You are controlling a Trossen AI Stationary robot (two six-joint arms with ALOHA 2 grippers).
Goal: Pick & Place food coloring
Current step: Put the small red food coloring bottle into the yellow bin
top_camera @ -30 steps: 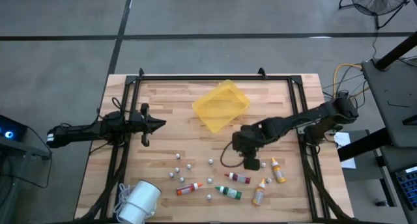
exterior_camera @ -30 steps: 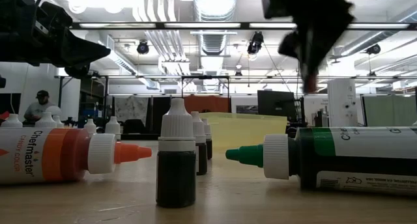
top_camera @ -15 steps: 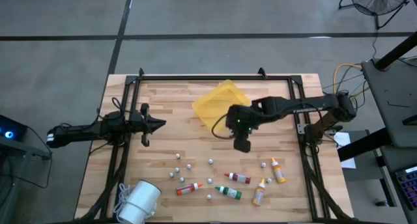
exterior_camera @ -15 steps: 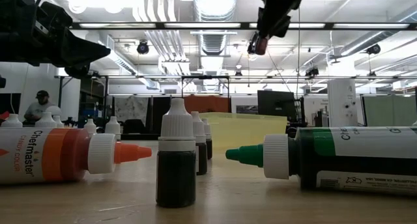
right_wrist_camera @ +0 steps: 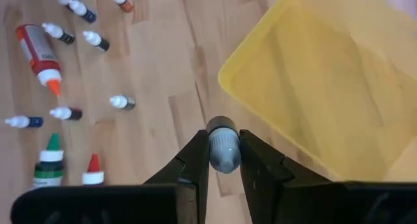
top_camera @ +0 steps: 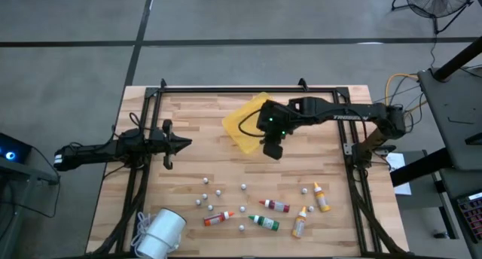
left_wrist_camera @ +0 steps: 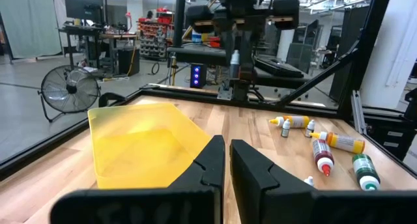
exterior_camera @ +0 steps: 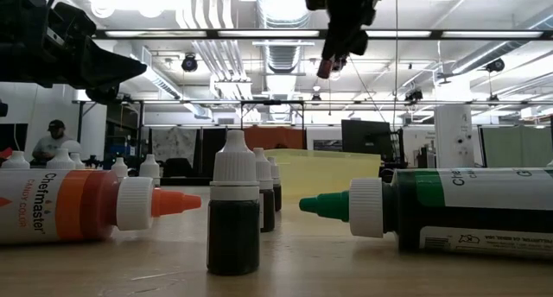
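Note:
My right gripper hangs high over the near right edge of the yellow tray, shut on a small food coloring bottle. More food coloring lies on its side near the table's front: an orange bottle, a red one, a green one and two yellow ones. My left gripper waits shut at the table's left, level, touching nothing. My right gripper pinches the small bottle between its two fingers, which slant down from above. The bottle's pale round end shows between the fingers in the wrist view. In the low view its reddish lower end sticks out below them. It hangs clear of table and tray.
Several tiny white-capped bottles stand scattered near the middle front. A white roll lies at the near left corner. A black frame runs along the table's far edge and both sides.
My right gripper has risen from among the bottles at the near right and swung toward the far left, to the tray's near right edge. It has stayed shut on the small bottle, which has been carried up, clear of the table. The wrist has rolled a little.

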